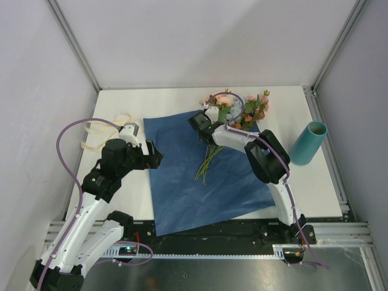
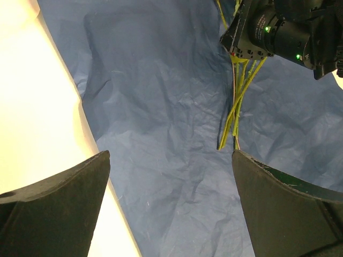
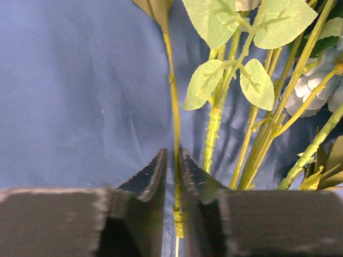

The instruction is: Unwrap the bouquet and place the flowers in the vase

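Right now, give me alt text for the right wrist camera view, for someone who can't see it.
The right gripper pinches one thin green stem above spread blue paper. To its right lie more green stems with leaves and a pale blue bloom.

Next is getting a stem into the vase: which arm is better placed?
Probably right. The right tool has its fingers flanking one green stem of the artificial flowers, and the teal cylindrical vase is nearest that arm. The open left tool hovers over bare blue paper, away from the stems.
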You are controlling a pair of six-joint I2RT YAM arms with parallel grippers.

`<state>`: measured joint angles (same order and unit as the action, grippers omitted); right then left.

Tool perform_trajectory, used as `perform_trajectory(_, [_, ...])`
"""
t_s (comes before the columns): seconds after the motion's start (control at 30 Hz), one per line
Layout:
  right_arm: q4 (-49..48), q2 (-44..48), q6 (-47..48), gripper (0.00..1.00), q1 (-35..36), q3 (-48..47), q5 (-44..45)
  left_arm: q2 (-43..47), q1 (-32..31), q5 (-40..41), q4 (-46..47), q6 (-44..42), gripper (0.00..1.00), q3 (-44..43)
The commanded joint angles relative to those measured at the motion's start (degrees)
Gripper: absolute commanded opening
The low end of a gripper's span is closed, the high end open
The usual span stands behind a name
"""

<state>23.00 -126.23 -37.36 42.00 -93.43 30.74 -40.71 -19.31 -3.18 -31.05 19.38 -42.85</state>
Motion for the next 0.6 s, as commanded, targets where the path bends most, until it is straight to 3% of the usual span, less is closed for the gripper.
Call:
perform_trajectory(0.0, [0.4, 0.21, 0.36, 0.13, -0.13, -2.29, 0.88, 0.28, 0.39, 0.52, 0.62, -1.18, 1.0, 0.13])
perform_trajectory(0.13, [-0.37, 2.88, 0.13, 0.01, 0.2, -1.47, 1.71, 0.13, 0.41, 0.35, 0.56, -1.18, 1.0, 0.14])
perform_trajectory(0.33, [-4.93, 7.77, -0.04, 0.0, 0.81, 0.78, 1.01, 0.35, 0.5, 0.46, 0.5, -1.27, 1.0, 0.13])
perform_trajectory(0.57, [-20.08, 14.91, 2.0, 0.0, 1.13, 9.58, -1.2, 0.36, 0.48, 0.22, 0.52, -1.36, 1.0, 0.16])
